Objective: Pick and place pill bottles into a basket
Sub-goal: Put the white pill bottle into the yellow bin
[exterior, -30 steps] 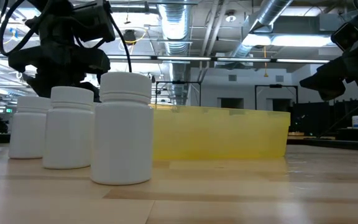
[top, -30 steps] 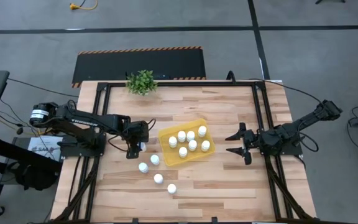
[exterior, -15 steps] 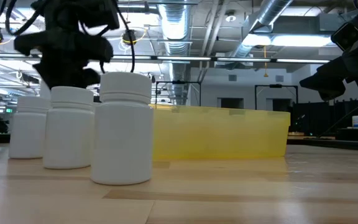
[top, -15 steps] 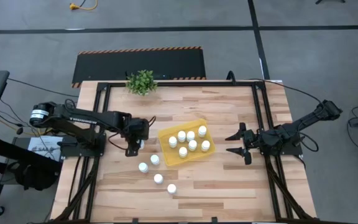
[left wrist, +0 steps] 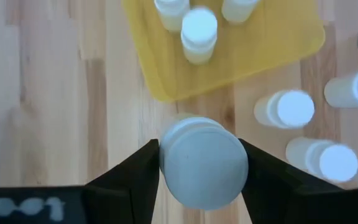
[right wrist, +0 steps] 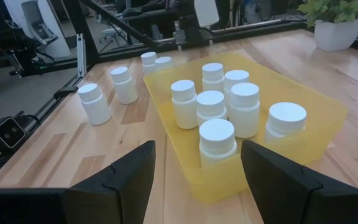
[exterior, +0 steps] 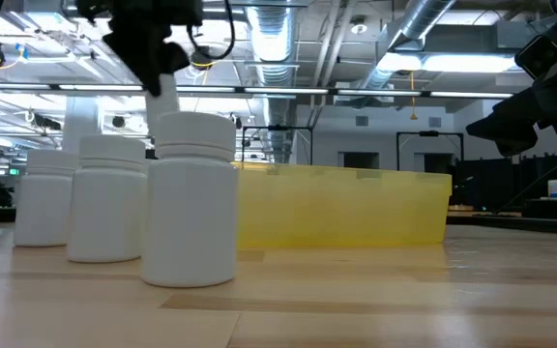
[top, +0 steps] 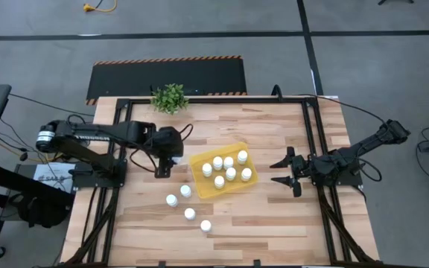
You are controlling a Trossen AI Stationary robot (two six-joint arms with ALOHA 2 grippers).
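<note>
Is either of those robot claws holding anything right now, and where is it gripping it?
The left gripper holds one pill bottle, its fingers pinching the sides near the cap. The right gripper is open, holding nothing.

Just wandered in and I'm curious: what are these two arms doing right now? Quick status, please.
Left pincer shut on a small white pill bottle, raised beside the shallow yellow plastic basket. Right pincer open, waiting right of it. Seven bottles inside, four on the table. Path clear.
</note>
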